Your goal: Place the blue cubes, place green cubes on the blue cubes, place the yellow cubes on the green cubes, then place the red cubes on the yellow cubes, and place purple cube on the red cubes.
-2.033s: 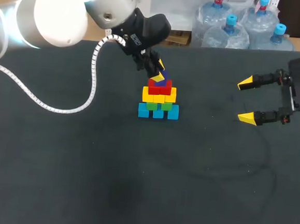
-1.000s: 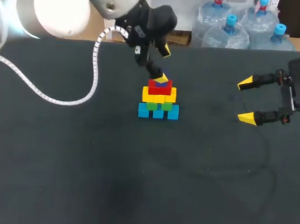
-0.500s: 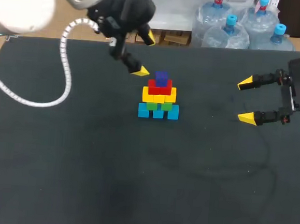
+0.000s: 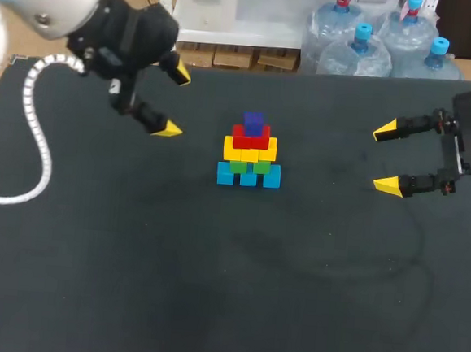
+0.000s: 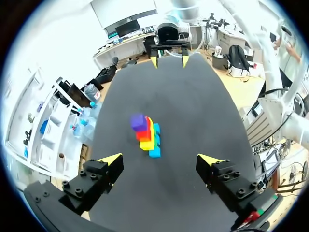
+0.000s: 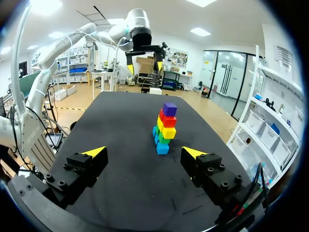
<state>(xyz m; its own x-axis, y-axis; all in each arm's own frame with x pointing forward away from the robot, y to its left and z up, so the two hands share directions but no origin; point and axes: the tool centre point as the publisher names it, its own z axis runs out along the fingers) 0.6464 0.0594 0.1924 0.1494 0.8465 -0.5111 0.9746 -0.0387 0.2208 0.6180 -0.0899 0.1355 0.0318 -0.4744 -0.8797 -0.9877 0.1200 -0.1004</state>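
Head view: cube tower (image 4: 250, 153) stands in the far half of the black table (image 4: 210, 288), about midway between its left and right edges. Blue cubes (image 4: 248, 175) are at the base, then green cubes (image 4: 249, 167), yellow cubes (image 4: 250, 150) and red cubes (image 4: 251, 135), with the purple cube (image 4: 254, 121) on top. By layout the build looks complete.

Risk, as a judgement: the tower narrows upward and the purple cube sits alone on top. An arm sweeping back across the table's middle could clip it and knock the upper layers off. A bump to the table would likely do the same.

Right gripper (image 4: 387, 158) sits near the right edge, level with the tower and well apart from it. Its fingers are spread wide, hold nothing and point toward the tower.

Left gripper (image 4: 174, 102) is further back, toward the far left corner, and raised off the table. Fingers wide, nothing held, angled down at the tower. Left wrist view has the tower ahead of the spread fingers, well apart.
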